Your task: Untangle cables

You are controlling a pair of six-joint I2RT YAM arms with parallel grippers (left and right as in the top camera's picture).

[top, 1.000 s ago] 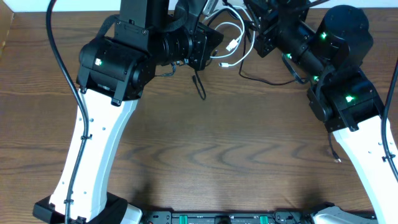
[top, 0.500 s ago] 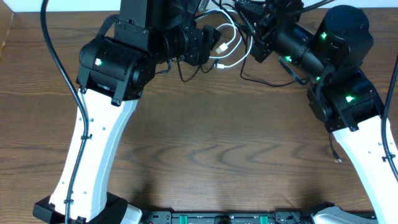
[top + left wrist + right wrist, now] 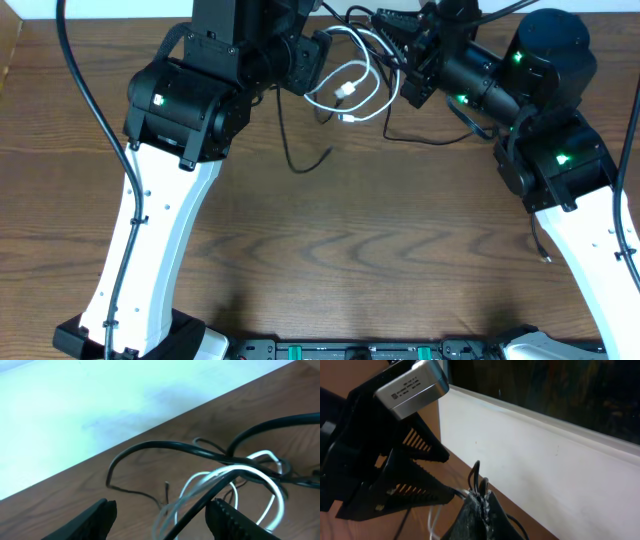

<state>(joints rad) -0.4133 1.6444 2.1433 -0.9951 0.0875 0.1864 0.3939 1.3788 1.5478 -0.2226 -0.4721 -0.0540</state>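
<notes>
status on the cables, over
left gripper open, nothing gripped. right gripper shut on black cable. white cable looped across black, tangle not cleared. nothing else in the way.

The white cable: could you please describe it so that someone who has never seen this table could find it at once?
On the far side of the wooden table, look into the gap between the left gripper and the right gripper. The white cable forms overlapping loops there, with small white plugs near the middle. It is the only white cord among the black cables.

White lower links (image 3: 150, 230), black joint housings (image 3: 185, 105), green lights (image 3: 563, 158), black wiring (image 3: 124, 268)
</notes>
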